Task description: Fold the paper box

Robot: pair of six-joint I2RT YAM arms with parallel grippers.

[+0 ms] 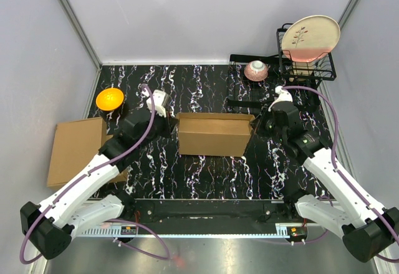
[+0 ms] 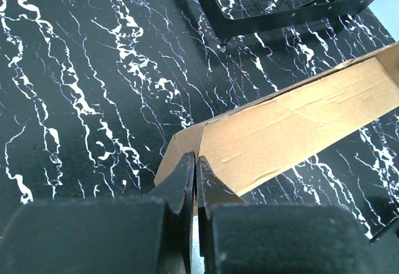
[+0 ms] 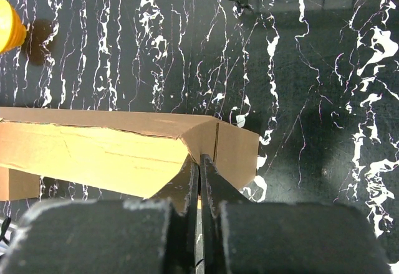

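Note:
A brown cardboard box (image 1: 214, 134) is held partly formed above the middle of the table. My left gripper (image 1: 167, 118) is shut on the box's left end flap; in the left wrist view its fingertips (image 2: 194, 162) pinch the cardboard edge of the box (image 2: 293, 124). My right gripper (image 1: 260, 123) is shut on the box's right end flap; in the right wrist view its fingertips (image 3: 199, 162) clamp the fold of the box (image 3: 100, 152) beside a side flap (image 3: 234, 146).
A flat stack of cardboard (image 1: 78, 149) lies at the left. An orange bowl (image 1: 110, 98) sits at the back left. A black dish rack (image 1: 305, 62) with a pink plate (image 1: 310, 37) and a small bowl (image 1: 256, 70) stands at the back right.

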